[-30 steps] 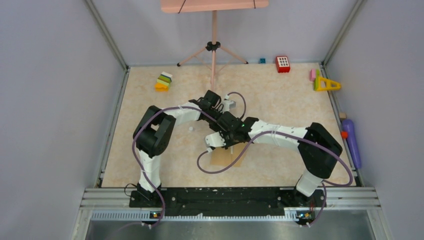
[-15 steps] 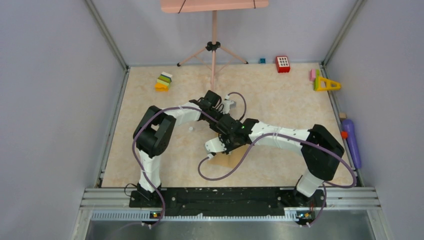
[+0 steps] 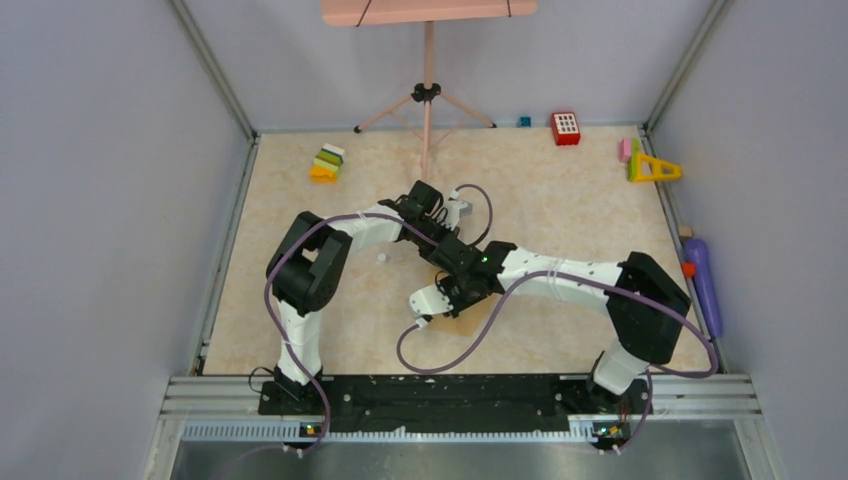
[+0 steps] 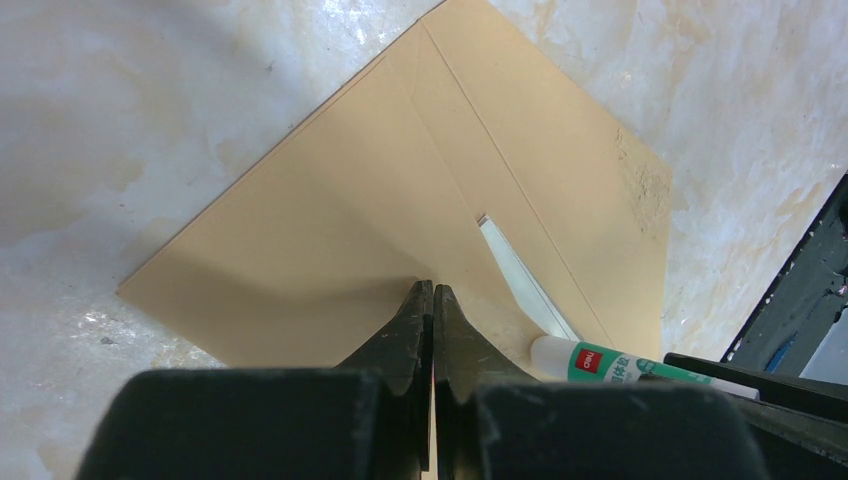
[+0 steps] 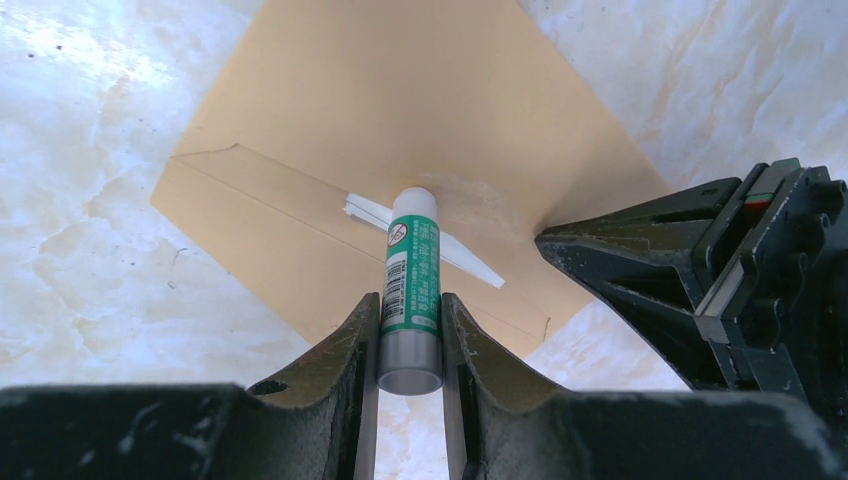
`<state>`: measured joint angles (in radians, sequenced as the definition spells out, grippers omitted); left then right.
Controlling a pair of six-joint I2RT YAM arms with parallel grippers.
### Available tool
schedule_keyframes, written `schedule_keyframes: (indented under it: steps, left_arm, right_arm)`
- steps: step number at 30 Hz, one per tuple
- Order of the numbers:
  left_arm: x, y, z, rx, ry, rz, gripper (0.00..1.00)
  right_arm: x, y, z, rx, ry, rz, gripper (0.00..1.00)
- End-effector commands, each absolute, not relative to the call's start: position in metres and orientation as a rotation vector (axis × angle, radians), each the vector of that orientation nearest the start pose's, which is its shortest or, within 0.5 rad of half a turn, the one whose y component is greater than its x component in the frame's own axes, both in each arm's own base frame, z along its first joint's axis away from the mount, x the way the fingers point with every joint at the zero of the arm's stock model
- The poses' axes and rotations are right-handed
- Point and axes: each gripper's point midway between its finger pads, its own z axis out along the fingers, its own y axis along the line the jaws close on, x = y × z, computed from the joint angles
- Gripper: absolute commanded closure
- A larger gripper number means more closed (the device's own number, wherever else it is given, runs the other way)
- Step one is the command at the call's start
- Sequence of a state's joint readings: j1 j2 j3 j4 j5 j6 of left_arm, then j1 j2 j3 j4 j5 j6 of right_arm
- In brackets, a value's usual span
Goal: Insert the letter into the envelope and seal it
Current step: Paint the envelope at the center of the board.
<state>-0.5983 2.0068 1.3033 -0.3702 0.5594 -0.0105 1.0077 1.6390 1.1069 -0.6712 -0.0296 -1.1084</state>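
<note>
While the left gripper, jaws pressed together, pins the envelope to the table, with the letter inside bar a pale sliver, the right gripper pinches a glue stick tip-down on it: sealing step, seemingly; next likely an even swipe, then folding.

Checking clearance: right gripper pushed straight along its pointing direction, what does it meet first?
The envelope: the right gripper holds a glue stick whose tip points at it beside a white sliver; it may already touch.
</note>
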Motion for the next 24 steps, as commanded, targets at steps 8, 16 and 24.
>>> schedule_keyframes:
  steps: [8, 16, 24]
  left_arm:
    - [0.299, -0.307, 0.007, 0.971, 2.552, -0.824, 1.0]
    - [0.296, -0.309, 0.008, 0.989, 2.543, -0.829, 1.0]
    - [0.293, -0.31, 0.01, 1.016, 2.526, -0.826, 1.0]
  right_arm:
    - [0.19, 0.282, 0.069, -2.472, 1.296, 0.11, 1.0]
    - [0.213, 0.277, 0.061, -2.436, 1.327, -0.075, 1.0]
    - [0.224, 0.278, 0.063, -2.398, 1.339, -0.138, 1.0]
